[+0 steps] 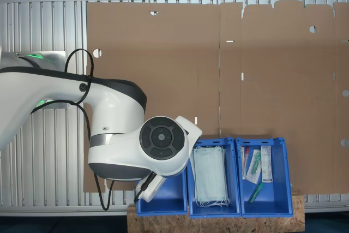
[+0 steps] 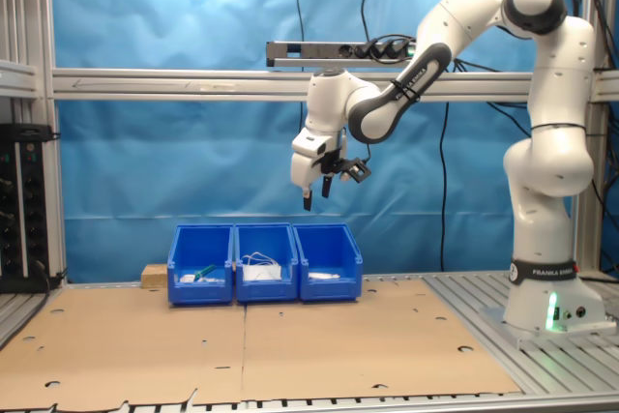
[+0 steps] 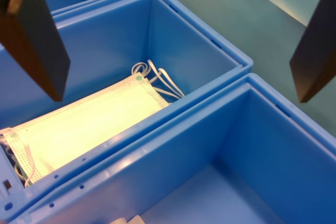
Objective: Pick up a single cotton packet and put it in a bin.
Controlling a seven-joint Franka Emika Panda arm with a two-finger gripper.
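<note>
In the first exterior view, the deep bright-blue plastic bin (image 1: 163, 197) lies partly under the arm, beside a blue bin of pale green face masks (image 1: 210, 175) and a blue bin of syringes (image 1: 260, 174). In the second exterior view, the gripper (image 2: 316, 195) hangs high above the bins, empty. In the wrist view, its fingers (image 3: 34, 35) are spread wide; a white packet corner (image 3: 131, 219) sits in the bin.

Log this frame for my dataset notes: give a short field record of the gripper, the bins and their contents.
gripper: open, empty, raised above the row of bins
target bin: deep bright-blue plastic bin at the second exterior view's right end, a small white packet inside
middle bin: blue bin holding pale green face masks
third bin: blue bin holding syringes and slim packets
surface: brown cardboard sheets on the table
</note>
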